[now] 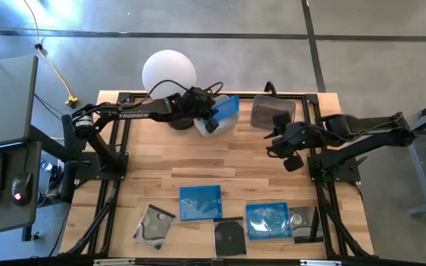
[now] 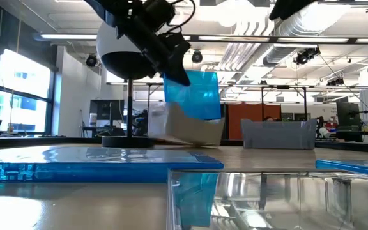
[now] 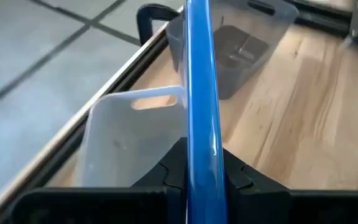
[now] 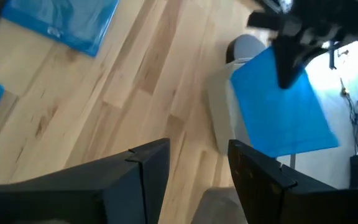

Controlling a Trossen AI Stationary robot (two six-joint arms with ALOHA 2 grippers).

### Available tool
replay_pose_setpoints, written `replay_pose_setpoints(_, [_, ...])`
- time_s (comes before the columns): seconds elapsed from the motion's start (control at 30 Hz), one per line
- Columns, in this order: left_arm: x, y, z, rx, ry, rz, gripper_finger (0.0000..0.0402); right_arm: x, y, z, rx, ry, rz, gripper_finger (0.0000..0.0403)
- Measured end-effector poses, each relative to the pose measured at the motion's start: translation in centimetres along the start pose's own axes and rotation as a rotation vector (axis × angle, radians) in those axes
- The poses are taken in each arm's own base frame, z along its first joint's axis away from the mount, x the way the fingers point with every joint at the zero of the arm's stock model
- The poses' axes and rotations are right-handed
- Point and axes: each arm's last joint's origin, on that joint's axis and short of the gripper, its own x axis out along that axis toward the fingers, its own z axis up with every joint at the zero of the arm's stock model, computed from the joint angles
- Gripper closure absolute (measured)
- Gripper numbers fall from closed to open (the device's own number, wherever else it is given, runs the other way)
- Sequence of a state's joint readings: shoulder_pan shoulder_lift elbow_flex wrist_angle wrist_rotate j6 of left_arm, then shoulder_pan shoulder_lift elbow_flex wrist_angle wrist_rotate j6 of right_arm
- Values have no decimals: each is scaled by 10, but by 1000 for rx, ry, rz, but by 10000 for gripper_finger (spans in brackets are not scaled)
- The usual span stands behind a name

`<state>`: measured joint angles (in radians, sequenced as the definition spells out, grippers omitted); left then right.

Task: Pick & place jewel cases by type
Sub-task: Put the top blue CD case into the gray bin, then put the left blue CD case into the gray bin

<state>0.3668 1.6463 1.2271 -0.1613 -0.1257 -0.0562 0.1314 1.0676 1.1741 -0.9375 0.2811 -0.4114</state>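
Left gripper (image 1: 211, 118) clamped on translucent blue square jewel case (image 1: 226, 109), held edge-down directly above white translucent plastic tub (image 3: 126, 134); right gripper (image 4: 197, 163) apart, idle nearby.

My left claw (image 3: 204, 177) gripped a blue jewel case (image 3: 199, 93) edge-on above a white tub (image 3: 126, 140); a grey tub (image 3: 241, 53) sat beyond on the surface (image 3: 316, 118).

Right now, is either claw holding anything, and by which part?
The left claw grips a blue jewel case by one edge, above the clear tub. The right claw is open, empty.
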Motion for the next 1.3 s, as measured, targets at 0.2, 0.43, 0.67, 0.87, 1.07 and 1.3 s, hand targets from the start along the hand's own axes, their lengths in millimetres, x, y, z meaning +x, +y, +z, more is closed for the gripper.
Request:
replay_pose_setpoints(0.2, [0, 1, -3, 29, 39, 22, 366, 11, 7, -8, -14, 44, 20, 245])
replay_pose_setpoints(0.43, [13, 1, -17, -29, 130, 83, 366, 13, 8, -8, -11, 34, 17, 245])
replay_pose_setpoints(0.67, [31, 0, -31, -46, 192, 103, 316, 13, 7, -7, -9, 27, 14, 245])
replay_pose_setpoints(0.87, [28, 2, -30, -39, 183, 247, 252, 13, 7, -7, -8, 26, 15, 245])
replay_pose_setpoints(1.07, [13, -6, -3, 40, 195, 327, 243, 13, 7, -7, -7, 24, 19, 245])
replay_pose_setpoints(1.3, [-11, -39, 39, 96, 101, 238, 243, 13, 7, -7, -5, 24, 18, 245])
